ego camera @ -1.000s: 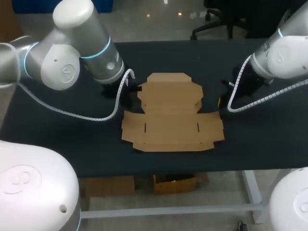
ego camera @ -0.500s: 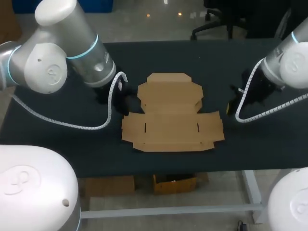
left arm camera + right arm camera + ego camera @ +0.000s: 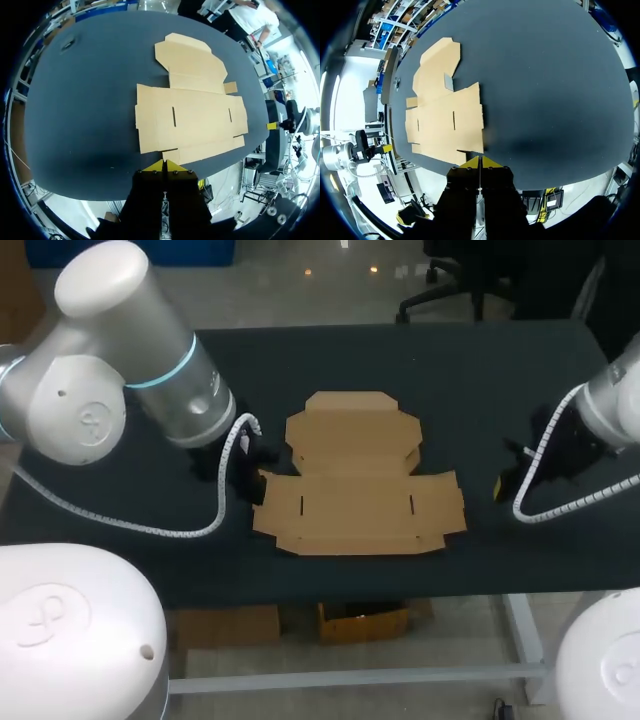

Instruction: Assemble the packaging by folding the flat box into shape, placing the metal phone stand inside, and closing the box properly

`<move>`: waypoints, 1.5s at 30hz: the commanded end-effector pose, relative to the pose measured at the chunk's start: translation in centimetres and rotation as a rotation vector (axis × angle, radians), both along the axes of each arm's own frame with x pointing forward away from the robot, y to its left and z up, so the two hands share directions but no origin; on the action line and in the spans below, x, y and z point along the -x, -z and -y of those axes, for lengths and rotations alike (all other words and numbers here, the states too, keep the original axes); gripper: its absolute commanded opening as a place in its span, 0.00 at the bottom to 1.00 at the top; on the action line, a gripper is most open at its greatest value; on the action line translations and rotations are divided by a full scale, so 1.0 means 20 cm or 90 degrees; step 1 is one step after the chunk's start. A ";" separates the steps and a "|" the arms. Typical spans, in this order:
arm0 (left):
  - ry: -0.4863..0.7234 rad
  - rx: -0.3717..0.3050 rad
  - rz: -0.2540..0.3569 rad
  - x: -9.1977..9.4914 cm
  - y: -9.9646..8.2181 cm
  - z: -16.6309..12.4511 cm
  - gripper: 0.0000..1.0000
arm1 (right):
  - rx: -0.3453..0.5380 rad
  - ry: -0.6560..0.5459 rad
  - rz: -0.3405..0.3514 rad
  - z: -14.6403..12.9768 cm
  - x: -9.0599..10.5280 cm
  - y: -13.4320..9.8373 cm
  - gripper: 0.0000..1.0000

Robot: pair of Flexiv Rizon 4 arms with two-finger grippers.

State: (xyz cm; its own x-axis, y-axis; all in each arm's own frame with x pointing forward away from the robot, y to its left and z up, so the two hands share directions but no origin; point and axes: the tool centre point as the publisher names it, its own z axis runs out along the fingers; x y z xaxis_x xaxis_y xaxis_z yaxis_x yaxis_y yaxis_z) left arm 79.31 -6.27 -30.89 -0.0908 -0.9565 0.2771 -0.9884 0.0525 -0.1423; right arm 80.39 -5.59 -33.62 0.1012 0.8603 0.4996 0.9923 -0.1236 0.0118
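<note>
Left claw (image 3: 164, 164), right claw (image 3: 480, 161) farther from box (image 3: 355, 476)

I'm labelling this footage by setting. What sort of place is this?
Probably a robotics lab workbench: a left arm and a right arm flank a dark table where a flat cardboard box lies unfolded.

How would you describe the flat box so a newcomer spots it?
Find the dark table in the head view. Near its middle, between the left gripper and right gripper, lies the flat box. It alone is tan: an unfolded cardboard sheet with notched flaps and two short slits.
</note>
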 end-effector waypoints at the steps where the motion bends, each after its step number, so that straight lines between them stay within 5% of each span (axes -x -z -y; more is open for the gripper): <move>1: 0.002 0.007 -0.002 0.06 0.01 -0.02 0.00 | -0.017 -0.007 0.008 0.06 0.08 -0.04 0.00; 9: 0.003 0.000 -0.021 0.10 0.03 -0.04 0.00 | -0.037 -0.019 -0.024 0.10 0.14 -0.01 0.00; 45: -0.026 0.025 -0.004 0.13 0.05 -0.09 0.00 | -0.027 -0.004 -0.018 0.08 0.14 0.02 0.00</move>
State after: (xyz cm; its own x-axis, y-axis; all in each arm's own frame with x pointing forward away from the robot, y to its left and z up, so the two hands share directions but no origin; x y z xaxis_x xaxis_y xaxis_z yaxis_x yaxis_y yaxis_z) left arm 77.38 -4.91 -31.59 -0.0448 -0.9536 0.2978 -0.9923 0.0080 -0.1237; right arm 77.71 -7.53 -33.56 0.1116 0.8389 0.5327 0.9929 -0.1160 -0.0254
